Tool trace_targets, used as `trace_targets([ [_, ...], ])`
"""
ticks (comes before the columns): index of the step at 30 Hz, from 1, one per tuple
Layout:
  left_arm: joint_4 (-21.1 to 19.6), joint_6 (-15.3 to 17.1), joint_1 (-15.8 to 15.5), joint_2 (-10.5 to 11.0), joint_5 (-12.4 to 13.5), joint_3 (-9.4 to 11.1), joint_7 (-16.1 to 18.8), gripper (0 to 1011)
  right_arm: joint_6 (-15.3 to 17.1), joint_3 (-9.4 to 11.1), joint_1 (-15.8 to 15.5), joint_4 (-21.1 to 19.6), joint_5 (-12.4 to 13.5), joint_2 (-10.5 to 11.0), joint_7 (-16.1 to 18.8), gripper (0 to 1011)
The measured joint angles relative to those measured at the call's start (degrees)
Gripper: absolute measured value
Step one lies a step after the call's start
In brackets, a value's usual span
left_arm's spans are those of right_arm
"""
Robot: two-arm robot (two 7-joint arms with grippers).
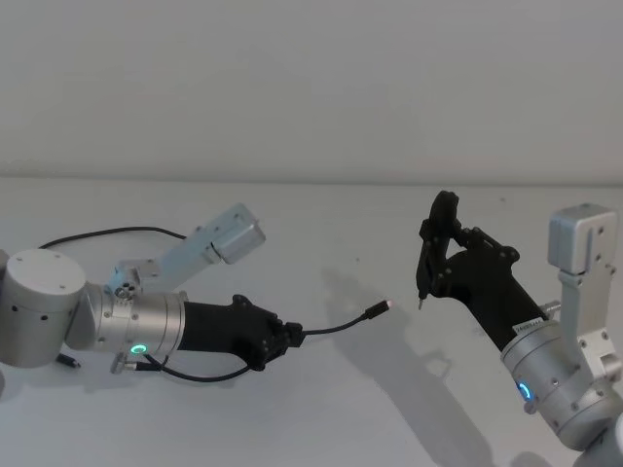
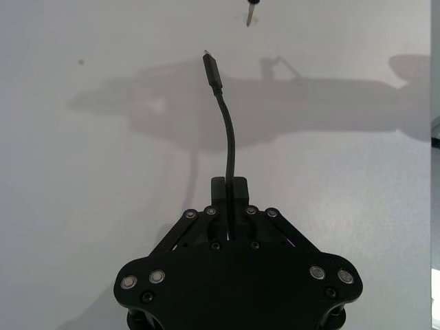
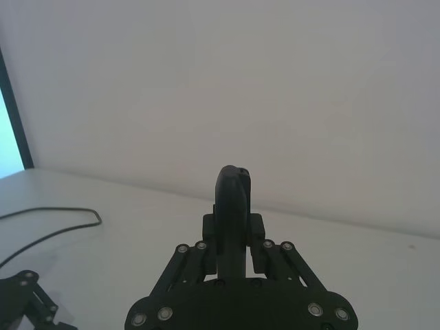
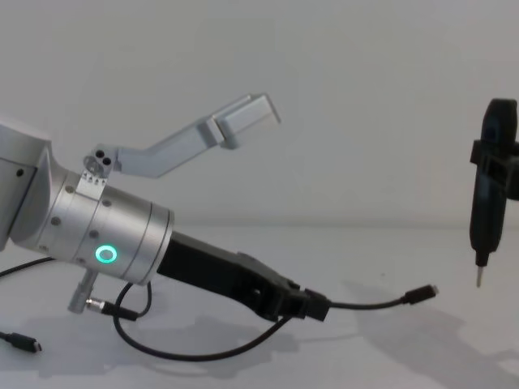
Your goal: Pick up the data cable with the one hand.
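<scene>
We see the left gripper (image 1: 289, 337) pinching the data cable (image 1: 341, 325) behind its plug (image 1: 375, 311), which juts ahead, off the counter (image 1: 321, 413). We'd grip firm, lift slowly, let slack trail. The right gripper (image 1: 440, 233), beyond the plug, clamps a pointed tool (image 1: 423, 277).

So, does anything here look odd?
Nothing broken or spilled. The left pincer is shut on the data cable, its plug end jutting out above the table; the right pincer holds a pointed tool upright.

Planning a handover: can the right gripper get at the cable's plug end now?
Not now: the plug juts free past the left gripper's fingers, but the right gripper holds a pointed tool.
</scene>
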Motion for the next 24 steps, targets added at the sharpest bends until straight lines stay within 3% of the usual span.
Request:
trace_targets([
  [24,-2.32,-2.58,0.57,0.41,-0.95,-1.12,0.99,57,-0.51,0.35,0.78,-1.88,0.68,-1.79,1.82,275],
])
